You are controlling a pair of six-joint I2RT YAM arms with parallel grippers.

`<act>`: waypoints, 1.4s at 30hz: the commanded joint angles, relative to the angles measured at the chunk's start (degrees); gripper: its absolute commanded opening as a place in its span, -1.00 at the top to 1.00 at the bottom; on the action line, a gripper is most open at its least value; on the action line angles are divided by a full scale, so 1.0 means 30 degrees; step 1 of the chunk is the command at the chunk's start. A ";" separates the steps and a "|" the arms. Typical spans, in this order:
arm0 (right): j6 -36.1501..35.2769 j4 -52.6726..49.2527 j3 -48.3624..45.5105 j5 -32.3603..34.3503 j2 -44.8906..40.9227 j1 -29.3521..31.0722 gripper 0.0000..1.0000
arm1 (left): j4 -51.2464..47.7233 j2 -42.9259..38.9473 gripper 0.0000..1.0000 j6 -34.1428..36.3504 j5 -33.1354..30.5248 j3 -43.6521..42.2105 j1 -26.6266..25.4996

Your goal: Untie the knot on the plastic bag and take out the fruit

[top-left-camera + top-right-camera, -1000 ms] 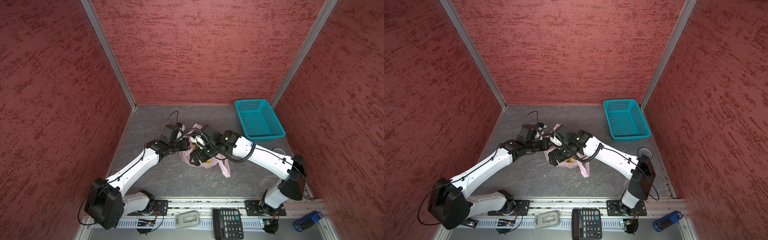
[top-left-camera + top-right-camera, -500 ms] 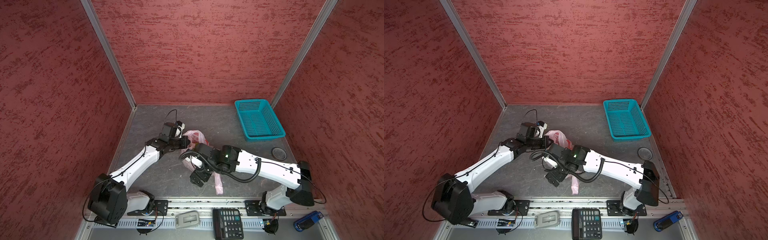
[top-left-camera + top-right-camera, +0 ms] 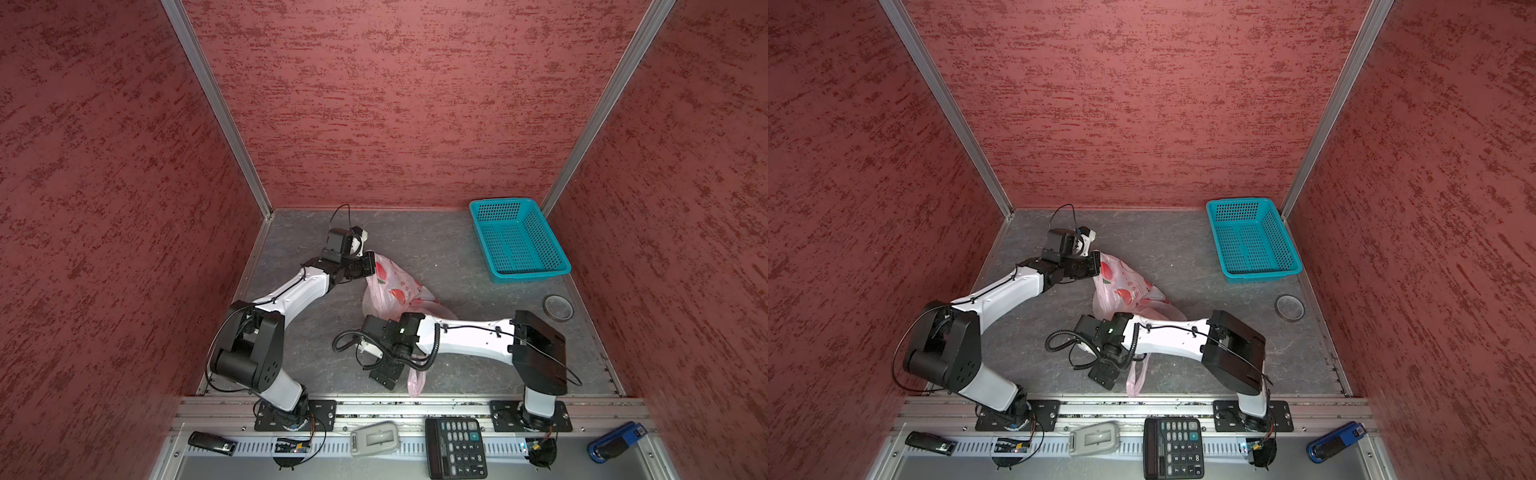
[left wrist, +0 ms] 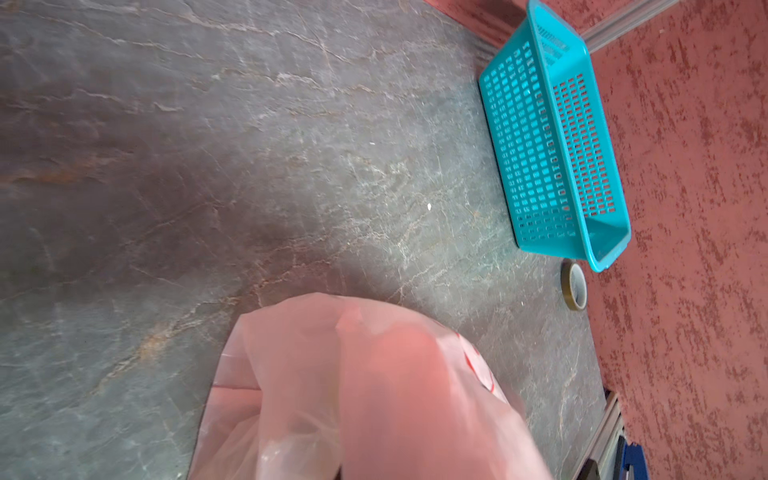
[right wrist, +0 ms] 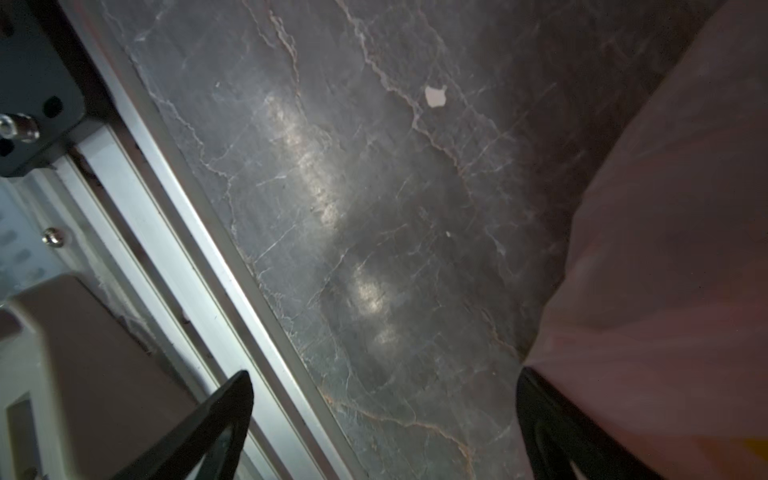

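"Where's the bag (image 3: 392,291)?"

"Slumped in the middle of the table (image 3: 457,257). The left gripper (image 3: 370,268) is clamped on its far-left edge."

"And the right gripper (image 3: 385,375)?"

"Near the front rail (image 3: 415,401), jaws spread wide, with pink plastic draped against one finger (image 5: 552,415)."

Robot lab booth, red textured walls (image 3: 374,104), white arms (image 3: 299,291) bolted to aluminium rail (image 3: 415,406), stone-look tabletop (image 3: 436,249)

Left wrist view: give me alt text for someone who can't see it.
A pink plastic bag fills the foreground, close to the camera, over a grey marbled table. Farther off, a teal basket stands by the red wall with a tape roll beside it.
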 commanded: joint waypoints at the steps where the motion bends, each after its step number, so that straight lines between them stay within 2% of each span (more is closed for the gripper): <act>1: -0.0207 0.0623 0.0232 0.0059 0.1034 0.0077 -0.97 | 0.1785 -0.0021 1.00 -0.0494 -0.0164 0.0621 0.0637; 5: -0.0178 0.1329 0.0670 -0.0183 0.1018 0.0179 -0.97 | 0.2061 0.0081 1.00 -0.0677 -0.0121 0.0720 0.1248; 13: 0.0312 0.3515 -0.0122 -0.0794 -0.3930 -0.0143 -0.97 | 0.2311 -0.0189 1.00 -0.0415 0.1327 0.0088 0.1456; 20: 0.2714 0.3401 -0.0456 -0.3886 -0.7158 -0.2620 -0.97 | 0.2418 -0.1787 1.00 -0.0661 0.2080 -0.1565 0.1176; 28: 0.6407 0.6307 0.0085 -0.6368 -0.7579 -0.4507 -0.92 | 0.0833 -0.3961 1.00 -0.0619 0.1918 -0.1824 -0.0063; 29: 0.6865 0.6369 0.0231 -0.5843 -0.7490 -0.4517 -0.87 | 0.0590 -0.4083 1.00 -0.0619 0.1792 -0.1706 -0.0240; 30: 0.7408 0.5809 0.0435 -0.4361 -0.7377 -0.4505 -0.80 | 0.0350 -0.4130 1.00 -0.0597 0.1678 -0.1539 -0.0370; 31: 0.8141 0.4504 0.0723 -0.1836 -0.7290 -0.4400 -0.75 | 0.0097 -0.4137 1.00 -0.0568 0.1577 -0.1388 -0.0481; 33: 0.8568 0.2830 0.0658 0.1444 -0.7446 -0.3956 -0.74 | -0.0231 -0.4166 1.00 -0.0531 0.1305 -0.1168 -0.0636; 37: 0.8754 -0.0230 0.0319 0.5720 -0.7033 -0.3103 -0.73 | -0.0594 -0.4163 1.00 -0.0583 0.1013 -0.0837 -0.0836; 39: 0.8548 -0.1022 -0.0007 0.7057 -0.6630 -0.2742 -0.78 | -0.0859 -0.4202 1.00 -0.0531 0.0934 -0.0648 -0.0891; 42: 0.7746 0.0138 -0.0919 0.7040 -0.6440 -0.2560 -0.81 | -0.1145 -0.4277 1.00 -0.0502 0.0861 -0.0465 -0.0898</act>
